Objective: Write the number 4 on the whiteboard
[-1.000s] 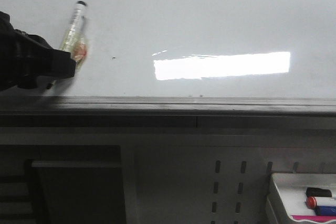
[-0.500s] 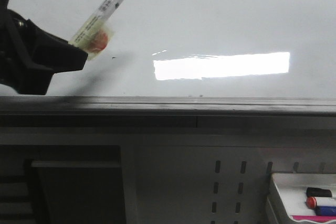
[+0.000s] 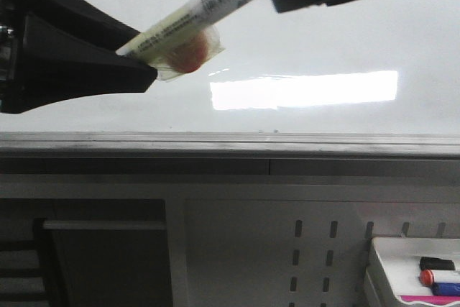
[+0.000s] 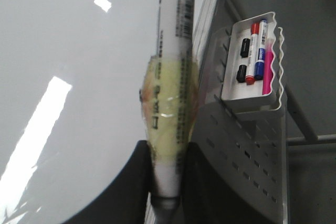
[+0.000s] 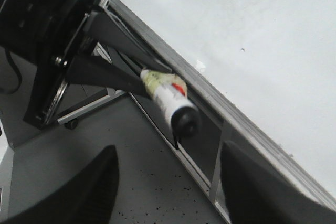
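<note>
The left gripper (image 3: 147,70) is clamped shut on the marker (image 3: 194,23), gripping it at the rear end; in the left wrist view the barrel rises straight out from between the fingers (image 4: 131,182), wrapped in yellowish tape with a red patch just past the fingertips. The marker's long axis runs up and away from those fingers, slanting toward the right arm, with the capped end leading.

That capped end points straight into the right gripper (image 5: 168,182). In the right wrist view its two fingers (image 5: 79,192) stand wide apart with nothing between them, and the black cap (image 5: 186,120) sits just beyond the gap, roughly centred on it but not yet inside. In the front view the right arm's dark bulk overlaps the far end of the barrel, so whether it touches there I cannot tell.

I judge the coming move to be a handover: the right fingers need to slide forward along the marker's axis and close on the barrel before the left lets go.

Beyond both grippers lies the whiteboard (image 3: 323,26), glossy and bare apart from a bright reflection; no number 4 is drawn on it yet. The marker tip is well clear of its surface.
</note>
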